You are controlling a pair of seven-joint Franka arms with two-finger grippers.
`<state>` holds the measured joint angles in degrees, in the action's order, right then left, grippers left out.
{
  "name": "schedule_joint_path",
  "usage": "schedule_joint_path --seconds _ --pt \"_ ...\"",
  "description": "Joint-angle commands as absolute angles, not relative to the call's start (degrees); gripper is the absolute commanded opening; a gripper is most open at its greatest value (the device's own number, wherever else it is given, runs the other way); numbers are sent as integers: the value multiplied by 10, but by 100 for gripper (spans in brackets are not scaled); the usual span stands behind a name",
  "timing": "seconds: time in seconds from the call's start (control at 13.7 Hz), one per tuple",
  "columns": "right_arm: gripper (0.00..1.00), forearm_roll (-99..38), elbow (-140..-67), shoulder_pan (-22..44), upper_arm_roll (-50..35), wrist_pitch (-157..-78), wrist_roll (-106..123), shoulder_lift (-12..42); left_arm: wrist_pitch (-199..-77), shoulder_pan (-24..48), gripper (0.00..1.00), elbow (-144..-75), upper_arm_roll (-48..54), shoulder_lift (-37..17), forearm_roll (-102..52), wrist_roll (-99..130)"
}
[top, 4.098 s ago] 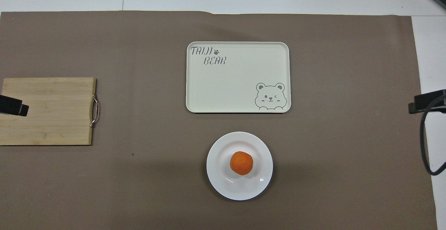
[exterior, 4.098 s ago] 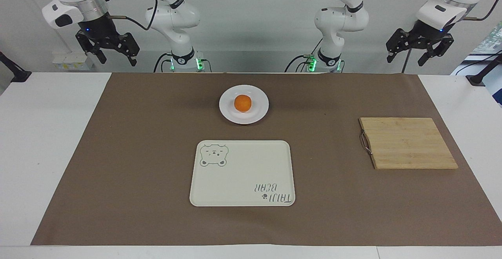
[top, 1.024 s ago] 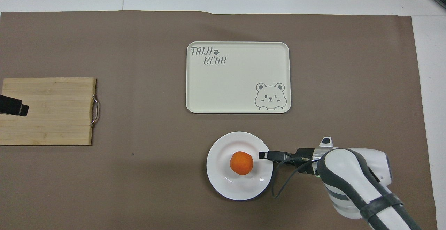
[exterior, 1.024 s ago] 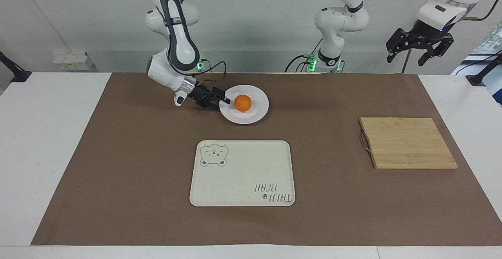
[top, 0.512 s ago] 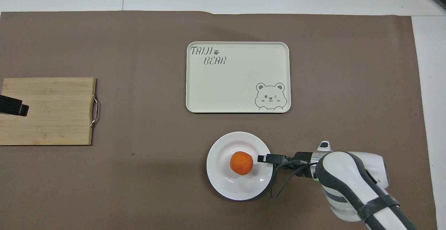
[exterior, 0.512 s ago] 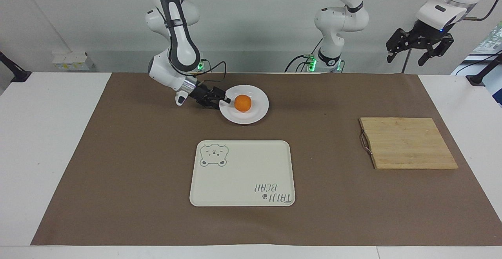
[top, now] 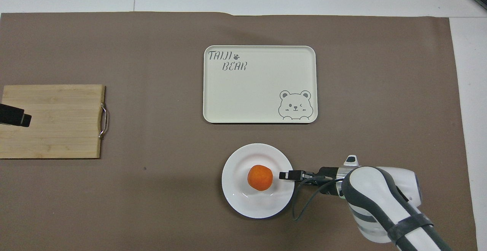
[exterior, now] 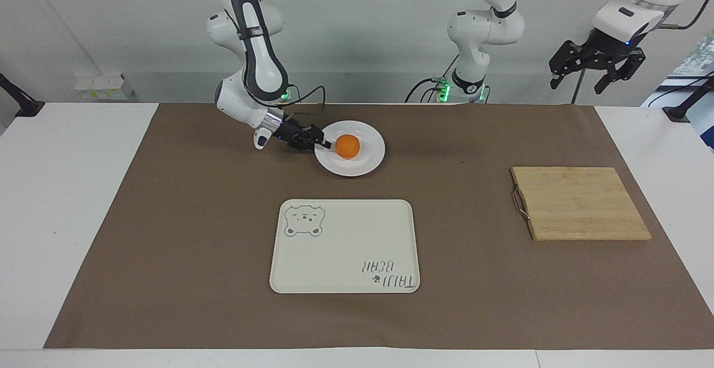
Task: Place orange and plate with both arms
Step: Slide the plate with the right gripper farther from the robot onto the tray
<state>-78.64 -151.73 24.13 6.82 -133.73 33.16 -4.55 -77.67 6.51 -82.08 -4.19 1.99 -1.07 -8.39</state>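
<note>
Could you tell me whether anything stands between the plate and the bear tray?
Nothing visible does. Only bare brown mat lies between the plate, which carries the orange, and the bear tray. The right tool is at the plate's rim; the left tool waits raised.

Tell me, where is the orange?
The orange sits on the plate, nearer the robots than the tray, with the right pincer at the plate's rim.

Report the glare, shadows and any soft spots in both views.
Overhead view: small bright glints on the plate nearer the robots than the orange; a soft dark shadow rings the plate's edge on the brown mat. Facing view: even light, faint shadow on the mat toward the robots; the right pincer at the plate rim is too dark to read; the left pincer waits raised.
</note>
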Motion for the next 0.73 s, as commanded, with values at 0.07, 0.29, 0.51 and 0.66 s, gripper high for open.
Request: schedule_joint_path --seconds 0.07,0.29,0.51,0.66 --pt "0 -806 -1514 247 69 -1350 323 -40 -770 62 100 -815 -40 22 -8 -79" --pt "0 -804 -1493 246 69 -1349 323 -26 -770 62 100 -815 -40 21 -8 -79" --pt "0 -801 -1461 246 69 -1347 349 -7 -770 62 100 -815 -40 22 -8 -80" --pt "0 -801 -1441 238 69 -1341 384 3 -770 62 100 -815 -40 22 -8 -79"
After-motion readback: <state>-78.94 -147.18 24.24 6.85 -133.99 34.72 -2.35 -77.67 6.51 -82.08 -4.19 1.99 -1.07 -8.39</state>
